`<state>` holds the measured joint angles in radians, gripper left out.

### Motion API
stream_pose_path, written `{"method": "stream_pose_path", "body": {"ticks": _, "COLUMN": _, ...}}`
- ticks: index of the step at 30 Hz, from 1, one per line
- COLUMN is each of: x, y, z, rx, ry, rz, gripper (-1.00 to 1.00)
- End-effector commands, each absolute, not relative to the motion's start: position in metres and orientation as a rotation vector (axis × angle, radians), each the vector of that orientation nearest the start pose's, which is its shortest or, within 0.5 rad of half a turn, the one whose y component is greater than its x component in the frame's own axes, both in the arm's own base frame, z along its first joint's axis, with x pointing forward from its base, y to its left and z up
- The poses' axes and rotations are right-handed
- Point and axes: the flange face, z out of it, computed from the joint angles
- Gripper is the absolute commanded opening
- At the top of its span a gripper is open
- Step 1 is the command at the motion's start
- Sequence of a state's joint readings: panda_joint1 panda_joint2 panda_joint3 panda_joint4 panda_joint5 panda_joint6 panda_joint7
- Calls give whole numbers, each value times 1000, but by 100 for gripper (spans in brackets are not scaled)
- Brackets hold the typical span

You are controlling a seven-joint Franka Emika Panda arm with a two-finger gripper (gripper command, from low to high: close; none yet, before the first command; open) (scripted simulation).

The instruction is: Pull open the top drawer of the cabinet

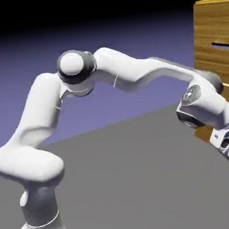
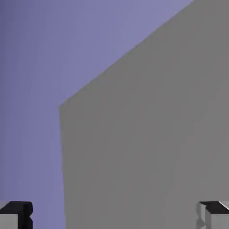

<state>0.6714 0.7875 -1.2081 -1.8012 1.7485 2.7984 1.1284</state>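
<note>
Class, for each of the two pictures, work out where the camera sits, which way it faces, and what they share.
Exterior view: beside the robot, looking across the grey tabletop toward the cabinet at right; nearly the whole white arm shows.
Hand view: on the hand, looking along the gripper past its wide-apart fingertips to a bare grey surface and its corner; no cabinet shows.
Shared: a grey surface against blue-violet, and the gripper.

Simulated robotics scene, rendered rather than photographed. A white jointed arm [image 1: 125,69] rises at the left over a plain grey surface [image 1: 126,181]; a wood-grain cabinet [image 1: 214,25] stands at the right. The backdrop [image 1: 126,38] is a smooth blue-violet, darkening to black above. In the hand view, the same flat grey meets blue-violet along straight edges, both untextured, as in computer graphics.
</note>
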Motion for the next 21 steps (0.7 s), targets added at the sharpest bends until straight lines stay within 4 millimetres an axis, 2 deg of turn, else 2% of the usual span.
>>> {"method": "stream_pose_path", "body": {"ticks": 1, "x": 610, "y": -253, "z": 413, "rx": -473, "ry": 2194, "rz": -782, "gripper": 0}}
{"method": "stream_pose_path", "body": {"ticks": 5, "x": 641, "y": -218, "z": 450, "rx": -428, "ry": 2043, "rz": -815, "gripper": 0}}
{"method": "stream_pose_path", "body": {"ticks": 9, "x": 672, "y": -160, "z": 486, "rx": -433, "ry": 1873, "rz": -806, "gripper": 0}}
{"method": "stream_pose_path", "body": {"ticks": 13, "x": 700, "y": -78, "z": 517, "rx": -486, "ry": 1700, "rz": -753, "gripper": 0}}
{"method": "stream_pose_path", "body": {"ticks": 18, "x": 723, "y": 55, "z": 536, "rx": -605, "ry": 1495, "rz": -624, "gripper": 0}}
{"method": "stream_pose_path", "body": {"ticks": 19, "x": 724, "y": 65, "z": 537, "rx": -614, "ry": 1482, "rz": -613, "gripper": 0}}
{"method": "stream_pose_path", "body": {"ticks": 21, "x": 729, "y": 65, "z": 538, "rx": -614, "ry": 1482, "rz": -614, "gripper": 0}}
